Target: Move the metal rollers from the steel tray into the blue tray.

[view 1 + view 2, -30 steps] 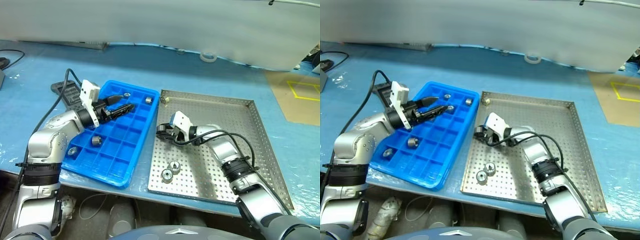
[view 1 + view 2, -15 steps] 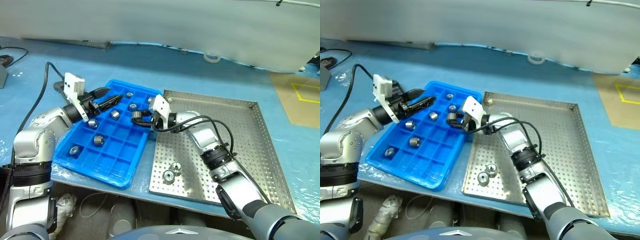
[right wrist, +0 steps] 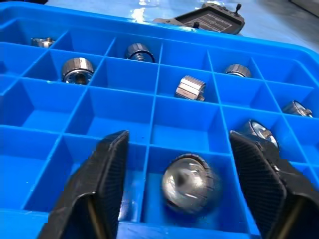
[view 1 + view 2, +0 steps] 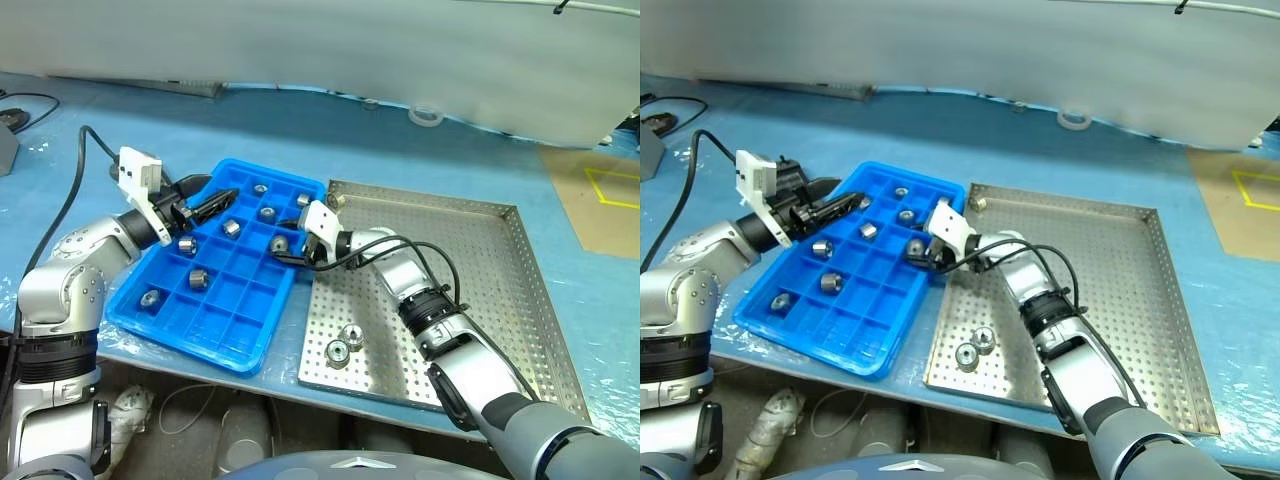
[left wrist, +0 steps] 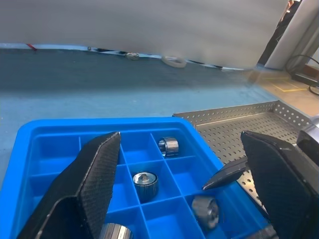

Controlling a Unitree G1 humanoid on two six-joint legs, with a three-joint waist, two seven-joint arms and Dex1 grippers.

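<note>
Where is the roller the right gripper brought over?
In the right wrist view the roller lies in a blue tray compartment between the open right gripper fingers, near the steel tray.

Head pair: 2 eye views look forward and down from above, taking in the bright blue gridded plastic tray point(image 4: 215, 280) and the perforated silver steel tray point(image 4: 480, 290) beside it
Left wrist: sits low and close over the blue tray's edge, facing across its compartments toward the steel tray's corner
Right wrist: very near the blue tray, looking across its grid toward a dark grey handheld controller point(image 3: 209, 19)
Shared: all 4 views show the blue tray's cells with small shiny metal rollers point(image 3: 189, 183)
</note>
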